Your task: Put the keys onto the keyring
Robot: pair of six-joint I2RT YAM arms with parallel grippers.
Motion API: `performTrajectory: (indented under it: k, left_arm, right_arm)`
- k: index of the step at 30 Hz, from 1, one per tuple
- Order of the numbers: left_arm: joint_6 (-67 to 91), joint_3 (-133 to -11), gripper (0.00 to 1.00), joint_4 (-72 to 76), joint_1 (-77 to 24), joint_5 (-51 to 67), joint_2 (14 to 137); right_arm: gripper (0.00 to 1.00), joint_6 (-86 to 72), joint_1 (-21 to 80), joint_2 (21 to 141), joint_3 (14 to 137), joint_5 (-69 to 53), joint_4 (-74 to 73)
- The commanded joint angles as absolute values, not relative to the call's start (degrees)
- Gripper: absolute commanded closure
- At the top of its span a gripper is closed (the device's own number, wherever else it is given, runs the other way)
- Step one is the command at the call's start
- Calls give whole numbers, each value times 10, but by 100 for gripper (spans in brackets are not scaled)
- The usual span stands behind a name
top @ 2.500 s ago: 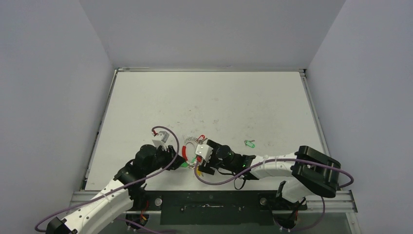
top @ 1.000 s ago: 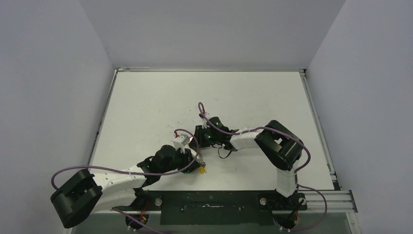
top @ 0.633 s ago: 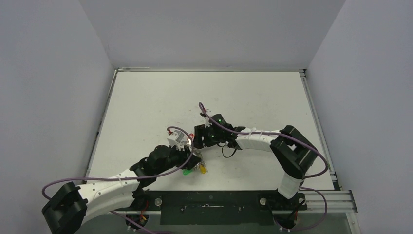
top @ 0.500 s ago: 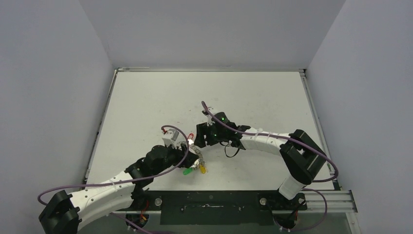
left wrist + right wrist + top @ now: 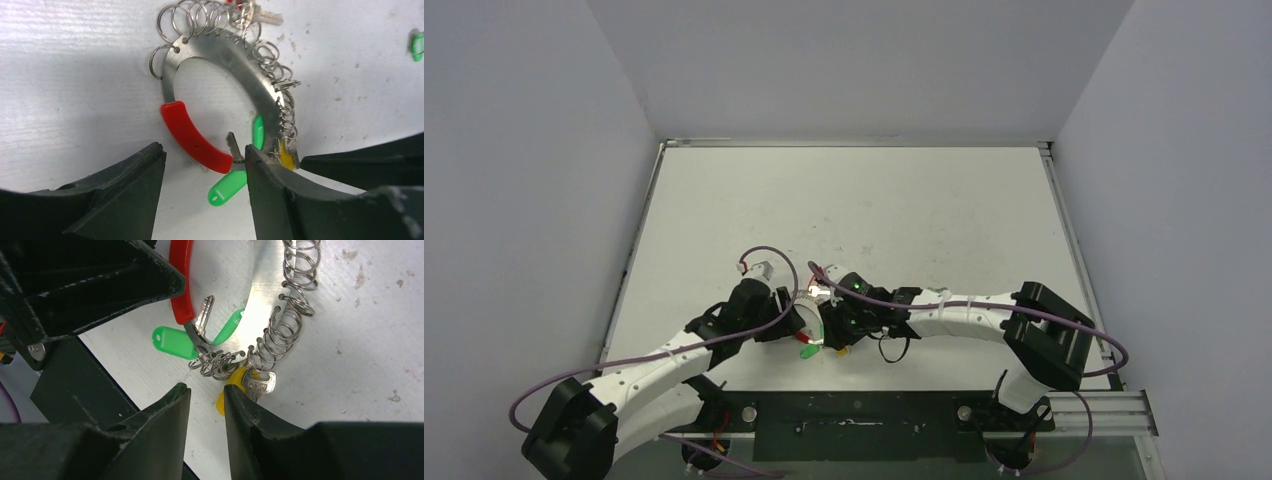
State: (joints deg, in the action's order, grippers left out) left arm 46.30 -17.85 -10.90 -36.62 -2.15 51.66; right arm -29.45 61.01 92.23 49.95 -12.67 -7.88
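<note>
White, scuffed surface (image 5: 854,200) carrying all items. Two white-and-black arms reach in from its near edge: the left arm (image 5: 654,365) and the right arm (image 5: 964,315) converge just inside that edge, slightly left of its midpoint. Between their ends the keyring (image 5: 225,55), a large silvery flat metal crescent, lies flat on the surface. A red curved plastic segment (image 5: 192,132) continues one end of it, and many small wire loops (image 5: 200,17) hang along its outer rim. Left tool (image 5: 202,165): jaws wide apart and holding nothing, with the red segment just beyond the gap; one fingertip is very near the crescent's end, contact not discernible. Right tool (image 5: 205,389): jaws narrow, bare surface visible in the slit, tips just short of a cluster of loops. Keys: a green-headed key (image 5: 172,342) with a silver blade, beside the end of the red segment; a second green head (image 5: 227,325) against the crescent's inner edge; a yellow-headed key (image 5: 286,155) among the loops; a silver key (image 5: 267,17) at the crescent's far side. A green plastic piece (image 5: 416,45), cut off by the frame edge, lies apart from the keyring.
</note>
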Motion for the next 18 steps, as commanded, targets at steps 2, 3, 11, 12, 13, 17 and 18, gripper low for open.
performTrajectory:
  k: [2, 3, 11, 12, 13, 17, 18]
  left_arm:
    - [456, -233, 44, -130, -357, 28, 586]
    - [454, -235, 44, -129, -356, 31, 597]
    - [451, -241, 50, -118, -352, 36, 638]
    - [450, -241, 50, -118, -352, 36, 638]
    - [450, -240, 51, -119, -352, 35, 638]
    - [448, -238, 55, -130, -352, 27, 638]
    - [447, -237, 56, -135, -352, 23, 637]
  right_arm:
    - [72, -321, 617, 886, 494, -91, -80]
    - [75, -323, 622, 886, 489, -93, -80]
    - [88, -340, 650, 931, 456, -115, -52]
    - [89, -345, 653, 940, 455, -117, -43]
    - [90, -350, 654, 947, 455, -119, -35]
    - [98, -358, 651, 968, 463, -87, -42]
    - [100, -354, 646, 970, 468, -68, -59]
